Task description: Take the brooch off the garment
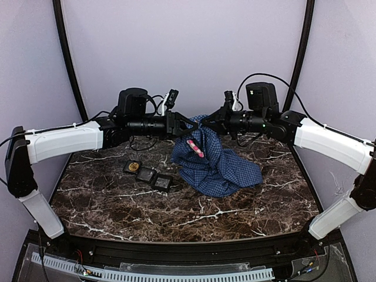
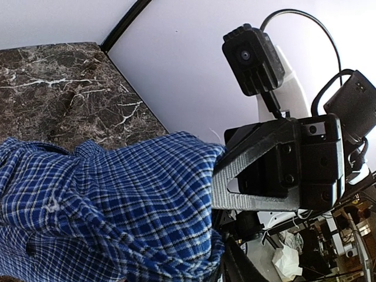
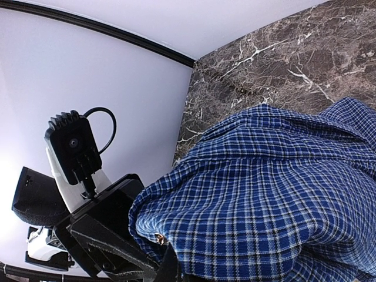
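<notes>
Matt woven cloth shirt (image 1: pixel 217 167) on glossy veined marble-look table (image 1: pixel 117 202).

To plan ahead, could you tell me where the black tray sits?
Top view: the black tray lies on the marble table, just left of the blue shirt.

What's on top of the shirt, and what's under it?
A pink brooch sits on the shirt, near its raised top. Whatever lies beneath the cloth is covered.

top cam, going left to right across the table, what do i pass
left arm's white link → tray → shirt → right arm's white link
</notes>
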